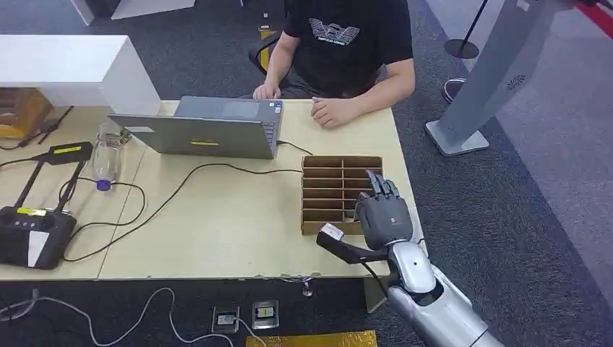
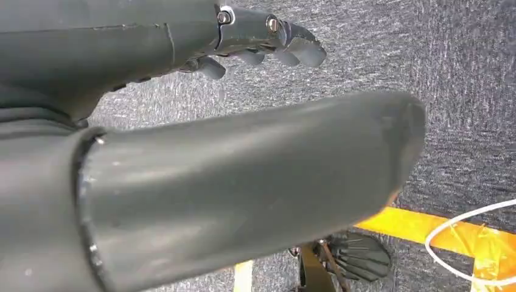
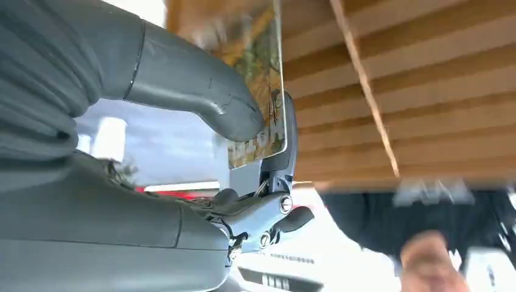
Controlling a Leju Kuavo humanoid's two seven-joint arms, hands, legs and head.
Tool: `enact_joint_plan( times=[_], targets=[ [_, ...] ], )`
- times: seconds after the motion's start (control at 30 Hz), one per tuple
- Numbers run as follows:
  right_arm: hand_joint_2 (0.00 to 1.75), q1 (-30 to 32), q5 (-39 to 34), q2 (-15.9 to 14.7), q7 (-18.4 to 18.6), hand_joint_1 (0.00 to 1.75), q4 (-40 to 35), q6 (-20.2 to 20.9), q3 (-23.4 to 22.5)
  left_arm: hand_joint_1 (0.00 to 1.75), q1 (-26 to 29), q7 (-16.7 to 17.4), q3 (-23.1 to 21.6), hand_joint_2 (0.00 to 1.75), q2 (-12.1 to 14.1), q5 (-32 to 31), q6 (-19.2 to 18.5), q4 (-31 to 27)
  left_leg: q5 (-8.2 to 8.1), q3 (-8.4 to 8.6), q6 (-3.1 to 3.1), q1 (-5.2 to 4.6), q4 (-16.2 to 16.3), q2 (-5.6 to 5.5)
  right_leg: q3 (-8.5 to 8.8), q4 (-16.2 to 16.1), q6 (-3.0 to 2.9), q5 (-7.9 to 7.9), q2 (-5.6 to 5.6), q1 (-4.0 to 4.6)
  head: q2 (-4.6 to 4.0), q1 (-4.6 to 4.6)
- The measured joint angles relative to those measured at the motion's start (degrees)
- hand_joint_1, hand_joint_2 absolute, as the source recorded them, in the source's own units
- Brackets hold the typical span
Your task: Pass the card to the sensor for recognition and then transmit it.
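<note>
Dark grey carpet surrounds a light wooden table [image 1: 238, 224]. On the table's right part sits a brown cardboard divider box [image 1: 334, 189] with rows of slots. Right hand [image 1: 383, 211] is raised over the box's near right corner, fingers pointing away from the robot. Right wrist view shows the thumb [image 3: 201, 91] pressing a printed card [image 3: 258, 91] against a finger, so the card is pinched upright just beside the box slots [image 3: 426, 91]; card print is blurred, can't read it.

Left hand [image 2: 243, 152] hangs over the carpet [image 2: 456, 73], thumb big in the left wrist view, darker fingers [image 2: 286, 45] extended and slightly curled, holding nothing. Yellow floor tape [image 2: 426, 228] and a white cable [image 2: 462, 225] lie on the carpet below it.

Grey laptop [image 1: 209, 130] is open at the table's far side, black cable [image 1: 188, 184] trailing from it across the top. A person [image 1: 347, 50] in a black T-shirt sits behind the table, one hand at the laptop, the other resting on the table edge. Left part of the table: clear plastic bottle [image 1: 107, 155] lying near the laptop, black device [image 1: 32, 235] with a yellow-green label near the front edge, black stand-like device [image 1: 65, 153] behind it. White box [image 1: 72, 69] at far left. Grey floor stand [image 1: 491, 79] on the carpet to the right.
</note>
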Motion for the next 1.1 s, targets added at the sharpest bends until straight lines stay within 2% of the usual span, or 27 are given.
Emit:
enact_joint_plan(
  times=[0.13, 0.27, 0.6, 0.87, 1.1],
  targets=[
    [1.75, -3.8, -1.2, -0.1, -4.9, 1.75, -5.6, 2.4, -4.4, 0.0, 0.0, -0.5, 0.0, 0.0, 0.1, 0.0, -0.6, 0.0, 0.01, 0.02, 0.0, 0.0, 0.0, 0.04, 0.0, 0.0, -0.03, 0.04, 0.03, 0.0, 0.0, 0.0],
    [1.75, -6.0, -1.9, 0.2, -7.2, 1.75, -11.0, 4.1, -7.9, 0.0, -0.1, -0.5, 0.0, 0.0, 0.1, -0.1, -1.0, 0.0, 0.01, 0.01, -0.01, 0.0, 0.0, 0.03, 0.01, 0.0, -0.03, 0.04, -0.01, 0.0, 0.0, 0.0],
    [1.75, -6.3, -2.5, 1.4, -7.7, 1.75, -17.5, 4.0, -11.9, 0.0, -0.2, -0.5, -0.1, 0.0, 0.1, -0.2, -1.0, 0.0, 0.0, 0.01, 0.0, 0.0, 0.0, 0.03, 0.0, 0.0, -0.03, 0.04, 0.01, 0.0, 0.0, -0.02],
    [1.75, -5.6, -2.1, 1.5, -7.6, 1.75, -18.1, 3.8, -13.4, 0.0, -0.6, -0.5, -0.1, 0.0, 0.1, -1.3, -1.1, 0.0, 0.01, 0.0, 0.0, 0.0, 0.0, 0.03, -0.01, 0.0, -0.03, 0.04, 0.02, 0.0, 0.0, 0.0],
    [1.75, -5.8, -1.0, 1.7, -8.9, 1.75, -16.7, 2.6, -13.8, 0.0, -1.2, -0.5, -0.2, 0.0, 0.0, -1.8, -1.4, 0.0, 0.0, -0.04, -0.01, 0.0, 0.0, 0.03, 0.0, 0.0, -0.03, 0.04, 0.01, 0.0, 0.0, 0.0]
  ],
)
